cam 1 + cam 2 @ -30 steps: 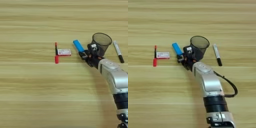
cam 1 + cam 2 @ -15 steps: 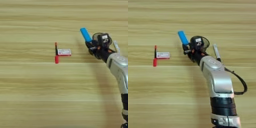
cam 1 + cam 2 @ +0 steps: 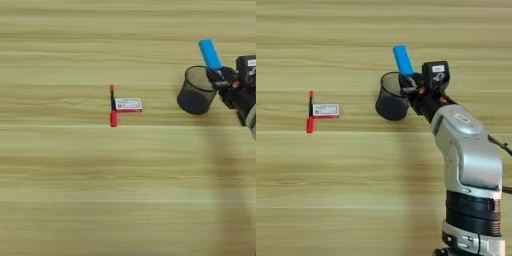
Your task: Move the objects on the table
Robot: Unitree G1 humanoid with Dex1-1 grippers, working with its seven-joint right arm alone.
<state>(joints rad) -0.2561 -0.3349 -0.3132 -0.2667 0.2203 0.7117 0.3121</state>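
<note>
1. At the right side, the right gripper's fingers (image 3: 408, 83) are clamped on the lower end of one blue oblong block (image 3: 403, 60), held tilted above one black mesh cup (image 3: 390, 98).
2. It looks light, stiff and smooth, so a firm grip near the middle seems safest.
3. Well to the left, one red pen (image 3: 112, 105) touches one small white-and-red box (image 3: 128, 104) on the worktop (image 3: 100, 190).

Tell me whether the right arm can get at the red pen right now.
Probably not yet: the right gripper is shut on the blue block above the black mesh cup. The red pen lies unobstructed to the left.
</note>
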